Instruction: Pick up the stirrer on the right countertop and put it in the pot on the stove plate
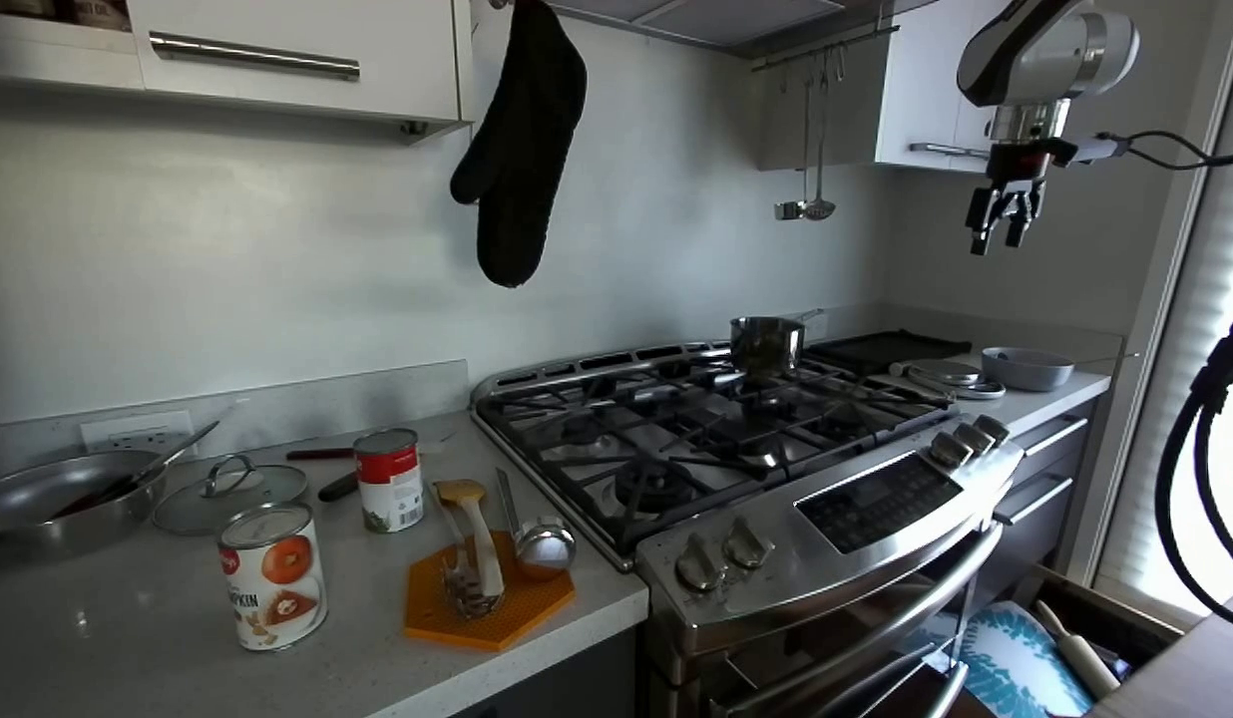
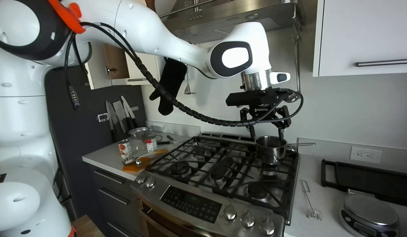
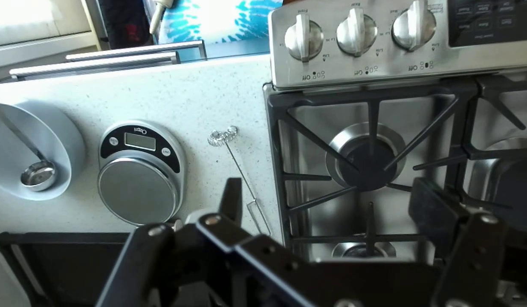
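Stirrer [image 3: 240,170], 1, on countertop [image 3: 229,98], 1 pot [image 2: 271,150] on stove [image 2: 223,168], jaws wide apart, empty.

White cabinets [image 2: 365,36], pale wall [image 1: 227,249], dark drawers [image 2: 103,186]

A black oven mitt [image 1: 525,150] dangles up there, a pumpkin can [image 1: 274,578] stands near an orange board [image 1: 522,608], and a ladle [image 3: 38,175] rests in a bowl [image 3: 73,140] beside the scale [image 3: 137,187].

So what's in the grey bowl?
A ladle: in the wrist view its round end sits inside the bowl, handle running out of frame. The surface under that end is covered, so can't be seen; the frame also cuts off part of the bowl.
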